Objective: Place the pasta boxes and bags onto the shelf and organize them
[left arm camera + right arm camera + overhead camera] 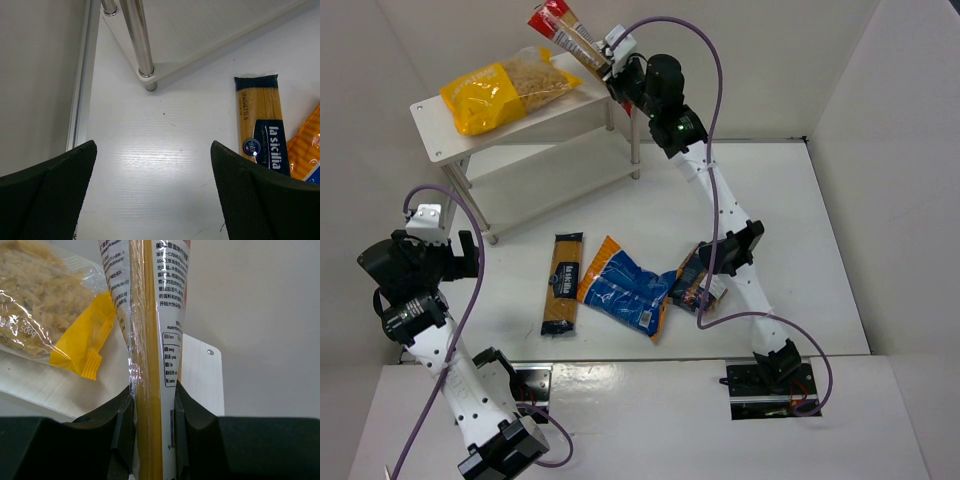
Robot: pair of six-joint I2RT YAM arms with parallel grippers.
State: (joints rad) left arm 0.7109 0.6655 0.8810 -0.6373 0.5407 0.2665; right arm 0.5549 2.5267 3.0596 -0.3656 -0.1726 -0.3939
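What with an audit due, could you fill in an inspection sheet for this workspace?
Surface: white table.
Job's things: macaroni bag on shelf top; red spaghetti bag held at the shelf's right end; black spaghetti pack, blue bag and navy pack lying on the table.
Clutter: nothing seen.
Claws: right claw shut on red spaghetti bag; left claw open, empty.
Cables: purple cables loop off both arms.
Surroundings: white walls.

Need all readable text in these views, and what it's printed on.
"SPAGHETTI 5": narrow spaghetti pack, along its edge.
"la sicilia": same pack, on the dark label.
"500g": macaroni bag.
Red-and-clear spaghetti bag: Chinese print and a nutrition table, too small to read.
Blue bag and navy pack: print blurred, unreadable.
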